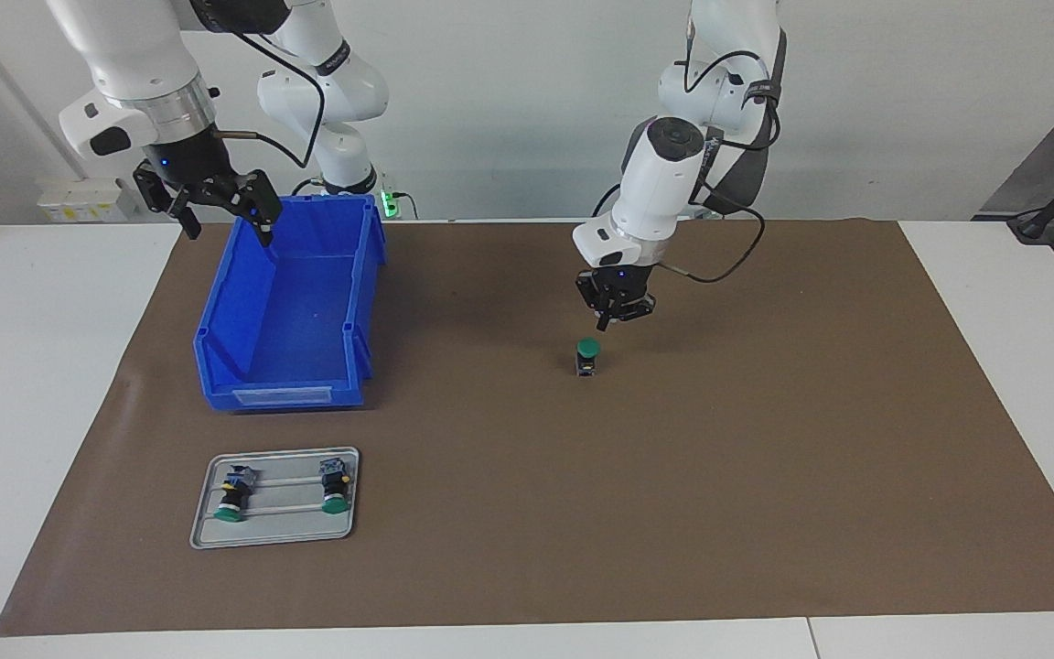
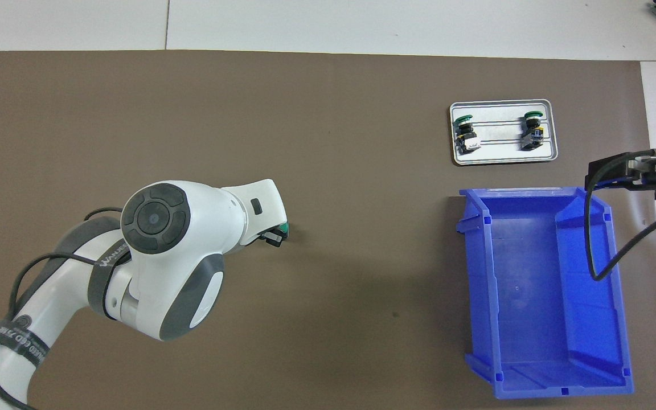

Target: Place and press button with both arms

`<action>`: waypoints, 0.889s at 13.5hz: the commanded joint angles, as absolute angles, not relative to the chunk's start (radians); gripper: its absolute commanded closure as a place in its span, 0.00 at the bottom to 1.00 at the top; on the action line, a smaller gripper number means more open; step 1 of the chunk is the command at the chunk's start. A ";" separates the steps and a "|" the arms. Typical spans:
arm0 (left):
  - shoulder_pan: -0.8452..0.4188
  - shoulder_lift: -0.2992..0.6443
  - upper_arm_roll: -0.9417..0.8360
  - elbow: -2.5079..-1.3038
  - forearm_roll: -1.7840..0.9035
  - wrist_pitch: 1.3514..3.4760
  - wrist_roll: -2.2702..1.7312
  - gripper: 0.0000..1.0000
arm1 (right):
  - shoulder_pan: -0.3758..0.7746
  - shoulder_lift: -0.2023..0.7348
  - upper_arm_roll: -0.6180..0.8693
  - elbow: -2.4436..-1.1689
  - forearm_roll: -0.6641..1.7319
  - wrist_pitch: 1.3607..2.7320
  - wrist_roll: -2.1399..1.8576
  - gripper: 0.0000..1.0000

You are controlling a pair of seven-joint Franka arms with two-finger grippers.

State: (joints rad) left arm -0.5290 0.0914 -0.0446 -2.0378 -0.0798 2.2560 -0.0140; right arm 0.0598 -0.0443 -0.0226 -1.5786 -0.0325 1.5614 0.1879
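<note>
The button (image 1: 587, 357) stands upright on the brown mat (image 1: 765, 458), green cap up, directly under the left gripper (image 1: 602, 324), whose fingers are pressed together just above the cap, holding nothing. The right gripper (image 1: 227, 222) hangs over the blue bin's (image 1: 289, 311) rim, fingers spread wide and empty.

Left gripper (image 1: 602, 321) closed, pointing down at mid-table, right gripper (image 1: 220, 220) spread wide, raised, waiting
</note>
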 commanded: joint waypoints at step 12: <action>-0.566 0.181 -0.028 -1.933 0.006 2.139 -0.064 1.00 | 0.054 -0.046 -0.021 -1.569 -0.009 1.543 0.172 0.00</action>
State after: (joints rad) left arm -0.5503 0.2101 -0.0413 -1.9633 -0.0106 2.2284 -0.0403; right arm 0.0598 -0.0442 -0.0226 -1.5786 -0.0325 1.5614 0.1879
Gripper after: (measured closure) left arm 0.991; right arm 0.000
